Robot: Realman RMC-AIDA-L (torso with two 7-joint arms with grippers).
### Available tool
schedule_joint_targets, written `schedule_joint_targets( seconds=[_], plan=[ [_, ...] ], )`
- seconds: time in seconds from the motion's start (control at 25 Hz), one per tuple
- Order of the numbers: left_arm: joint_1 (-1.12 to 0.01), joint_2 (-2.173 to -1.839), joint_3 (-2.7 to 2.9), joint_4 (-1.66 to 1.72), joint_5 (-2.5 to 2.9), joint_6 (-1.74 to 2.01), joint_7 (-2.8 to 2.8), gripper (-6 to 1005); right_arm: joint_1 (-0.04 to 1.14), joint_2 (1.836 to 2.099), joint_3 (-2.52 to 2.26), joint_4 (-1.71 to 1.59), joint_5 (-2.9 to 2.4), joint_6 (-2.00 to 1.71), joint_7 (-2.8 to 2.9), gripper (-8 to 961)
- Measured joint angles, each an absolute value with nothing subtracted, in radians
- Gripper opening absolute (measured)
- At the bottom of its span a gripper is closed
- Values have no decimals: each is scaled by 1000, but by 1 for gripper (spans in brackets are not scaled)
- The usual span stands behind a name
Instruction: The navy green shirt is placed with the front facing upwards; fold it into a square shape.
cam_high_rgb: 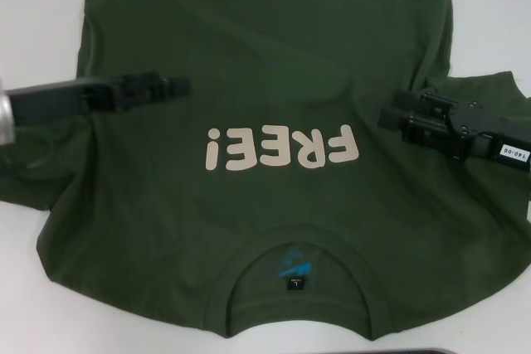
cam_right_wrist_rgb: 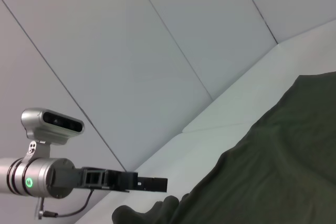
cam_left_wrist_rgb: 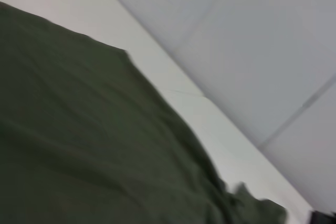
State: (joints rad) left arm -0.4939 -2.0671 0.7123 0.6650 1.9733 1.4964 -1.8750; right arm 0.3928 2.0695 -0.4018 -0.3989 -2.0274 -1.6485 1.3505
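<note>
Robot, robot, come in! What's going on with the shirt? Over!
Left gripper and right gripper over the shirt's sides, holding nothing. Navy green shirt flat, front up, unfolded. Nothing in the way.

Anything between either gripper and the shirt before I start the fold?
Nothing visible. The left gripper and right gripper both hover directly over the navy green shirt, which lies spread front-up on the white table. No other object sits on the fabric.

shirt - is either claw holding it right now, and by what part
Neither visibly holds it. The left claw and right claw sit over the navy green shirt, which lies flat and unlifted on the table.
</note>
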Motion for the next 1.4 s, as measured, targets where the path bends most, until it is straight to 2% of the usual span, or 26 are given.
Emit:
schedule_joint_targets(
  seconds=[0.28, 0.68, 1.4],
  plan=[
    [-488, -2041, 555, 709, 2099, 1495, -1932, 899, 396, 2072, -401, -399, -2026, -1647, 1351, 703],
    [-451, -2025, 440, 777, 2174, 1483, -1957, 894, 403, 2068, -400, -399, -2026, -1643, 1360, 704],
    [-423, -2022, 406, 811, 2272, 1383, -1985, 885, 403, 2068, -389, -399, -2026, -1641, 1361, 703]
  ],
)
